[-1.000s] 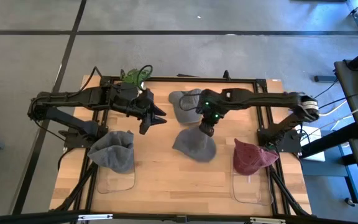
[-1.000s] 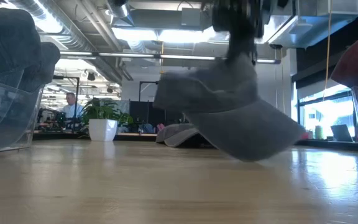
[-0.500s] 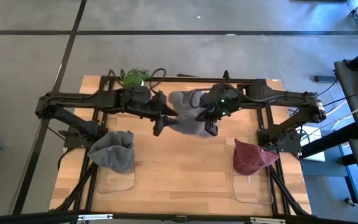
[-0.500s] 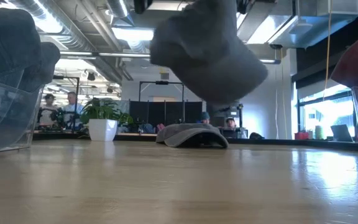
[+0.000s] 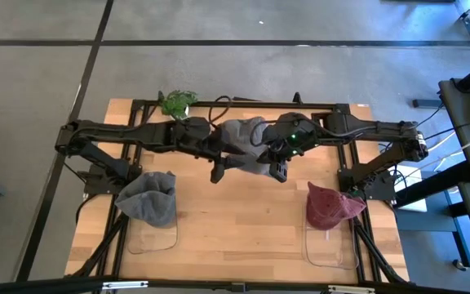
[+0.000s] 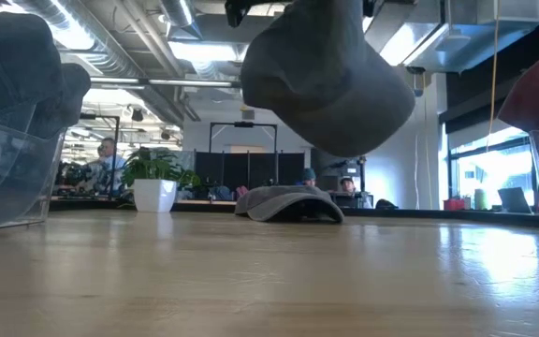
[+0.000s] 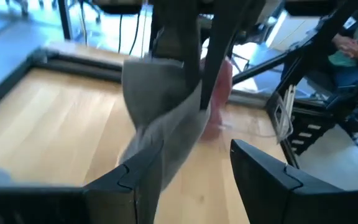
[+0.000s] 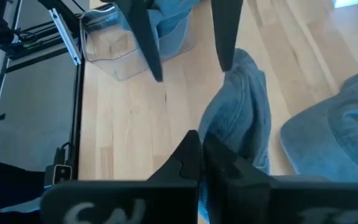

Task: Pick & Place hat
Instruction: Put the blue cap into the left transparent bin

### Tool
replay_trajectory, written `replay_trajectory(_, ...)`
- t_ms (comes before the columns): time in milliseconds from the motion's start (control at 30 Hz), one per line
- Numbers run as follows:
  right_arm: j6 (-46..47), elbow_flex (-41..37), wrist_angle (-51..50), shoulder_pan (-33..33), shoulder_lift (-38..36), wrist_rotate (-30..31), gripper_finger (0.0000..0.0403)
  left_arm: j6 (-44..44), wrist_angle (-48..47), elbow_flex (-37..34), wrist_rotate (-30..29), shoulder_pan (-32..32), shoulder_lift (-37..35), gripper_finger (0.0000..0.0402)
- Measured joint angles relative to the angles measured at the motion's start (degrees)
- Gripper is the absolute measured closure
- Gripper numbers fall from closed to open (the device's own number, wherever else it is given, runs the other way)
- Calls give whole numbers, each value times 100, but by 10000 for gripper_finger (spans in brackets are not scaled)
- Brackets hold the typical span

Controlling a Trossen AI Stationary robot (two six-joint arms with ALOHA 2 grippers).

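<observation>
I see the pale wooden surface (image 5: 219,220), with smooth planks and straight grain, filling the lower centre of the high view inside a dark metal frame. Both dark arms reach in from the frame's left and right and meet just above the middle of the surface.

The grey hat (image 5: 247,161) hangs there between them, a soft, limp cloth cap with a curved brim; in the low view it fills the upper centre of the frame (image 6: 330,80), well clear of the wood. My right end effector (image 5: 279,166) is pinched tight on the hat's fabric, which droops past its fingers in the right wrist view (image 8: 241,121). My left end effector (image 5: 216,167) sits just beside the hat's left edge, fingers (image 7: 263,171) partly open, the cloth hanging in front of them.

A second grey hat (image 5: 239,131) lies flat further up the surface. At lower left, a blue-grey hat (image 5: 149,198) slumps over a clear plastic bin (image 5: 153,237); at lower right, a dark red hat (image 5: 333,206) sits on another clear bin (image 5: 330,249). A green plant (image 5: 175,101) stands at the surface's top edge.
</observation>
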Motion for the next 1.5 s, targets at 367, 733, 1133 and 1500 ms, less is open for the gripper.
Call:
replay_trajectory(367, 51, 0, -2, 5, 0, 92, 401, 448, 398, 0, 19, -37, 24, 221)
replay_trajectory(733, 20, 0, 151, 126, 0, 90, 400, 552, 286, 2, -244, 9, 110, 222)
replay_trajectory(1133, 18, 0, 208, 144, 2, 84, 401, 447, -207, 4, -9, 7, 167, 233)
replay_trajectory(1500, 15, 0, 197, 144, 2, 84, 400, 342, -450, 4, -52, 7, 163, 303)
